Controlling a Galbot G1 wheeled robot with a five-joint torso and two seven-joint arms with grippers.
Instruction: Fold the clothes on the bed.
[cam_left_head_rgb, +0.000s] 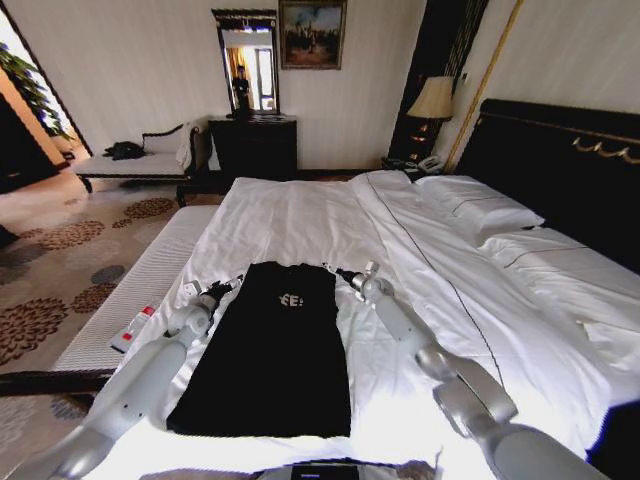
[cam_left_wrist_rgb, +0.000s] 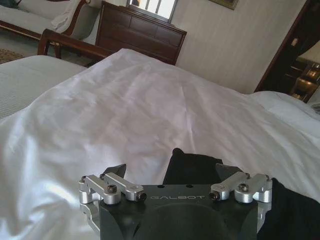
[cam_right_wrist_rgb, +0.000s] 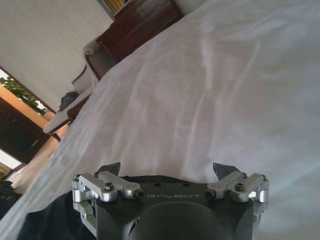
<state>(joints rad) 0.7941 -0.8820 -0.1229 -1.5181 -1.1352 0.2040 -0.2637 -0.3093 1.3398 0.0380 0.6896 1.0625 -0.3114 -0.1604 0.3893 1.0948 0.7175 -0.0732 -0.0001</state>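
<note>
My left gripper (cam_left_head_rgb: 232, 285) sits at the far left corner of the black T-shirt (cam_left_head_rgb: 270, 350), fingers apart, ready to pinch. The shirt lies narrowed lengthwise on the bed (cam_left_head_rgb: 300, 215). My right gripper (cam_left_head_rgb: 345, 273) mirrors it, spread wide; fabric contact looks likely, though I can't confirm.

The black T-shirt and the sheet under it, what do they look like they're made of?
The T-shirt looks like soft matte knit, probably cotton: it lies limp and flat without shine. The sheet looks like smooth woven cotton with a slight sheen, showing fine creases.
</note>
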